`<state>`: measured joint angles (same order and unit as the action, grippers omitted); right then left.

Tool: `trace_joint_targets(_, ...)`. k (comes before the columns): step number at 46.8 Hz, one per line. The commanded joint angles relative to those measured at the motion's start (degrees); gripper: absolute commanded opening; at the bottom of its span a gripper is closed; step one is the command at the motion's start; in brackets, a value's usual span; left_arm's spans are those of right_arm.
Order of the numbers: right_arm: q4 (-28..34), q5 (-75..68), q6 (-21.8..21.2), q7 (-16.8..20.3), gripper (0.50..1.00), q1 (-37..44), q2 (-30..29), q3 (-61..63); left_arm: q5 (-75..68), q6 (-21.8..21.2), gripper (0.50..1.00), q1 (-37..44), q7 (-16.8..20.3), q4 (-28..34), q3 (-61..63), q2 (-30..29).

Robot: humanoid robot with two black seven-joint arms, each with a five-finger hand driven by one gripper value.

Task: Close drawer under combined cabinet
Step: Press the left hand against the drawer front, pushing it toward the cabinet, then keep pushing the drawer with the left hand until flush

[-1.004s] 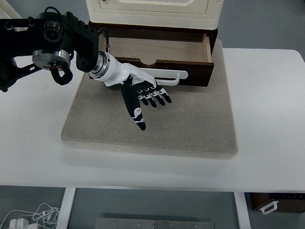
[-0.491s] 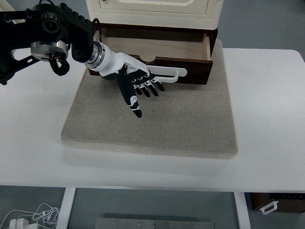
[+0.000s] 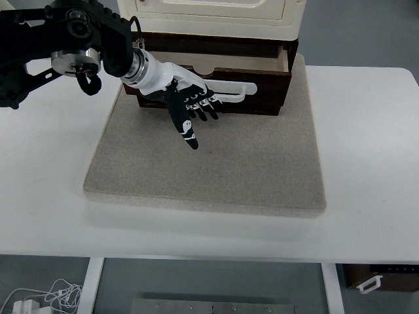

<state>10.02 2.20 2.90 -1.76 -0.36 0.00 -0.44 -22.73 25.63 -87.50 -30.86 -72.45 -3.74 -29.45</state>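
From my seat at the controls, I see the left hand (image 3: 190, 108) reaching in from the upper left of the frame, its black arm (image 3: 59, 39) crossing the top corner. The fingers (image 3: 204, 106) are stretched out flat and slightly fanned, gripping nothing, and the thumb points down toward the middle of the frame. The back of the hand lies against the dark front panel of the drawer (image 3: 262, 98), over the white handle (image 3: 237, 97) (I cannot tell whether any fingertip hooks behind the bar).

The drawer sits at the top centre of the frame, under the cream cabinet (image 3: 209, 16). It stands a little way out: a narrow strip of its pale wooden inside shows between the cabinet's lower edge and the dark front.

Cabinet and drawer rest on a beige mat (image 3: 216, 163), which lies on the white table (image 3: 366, 144). At the lower left of the frame, below the table edge, a tangle of white cable (image 3: 46, 297) lies on the floor.
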Motion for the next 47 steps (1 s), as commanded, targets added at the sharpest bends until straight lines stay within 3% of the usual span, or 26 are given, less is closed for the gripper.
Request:
trace_joint_targets(1,0.0,0.0,0.0,0.0,0.952,0.01,0.0,0.0,-0.03,-0.4,1.0,-0.04,0.1,0.91,-0.04,0.18)
trace_joint_targets(21,0.0,0.0,0.0,0.0,0.952,0.01,0.0,0.0,-0.12,-0.93,1.0,-0.04,0.54,6.44,-0.13,2.47)
trace_joint_targets(47,0.0,0.0,0.0,0.0,0.952,-0.07,0.0,0.0,-0.21,-6.11,1.0,0.31,0.63,9.61,-0.13,4.49)
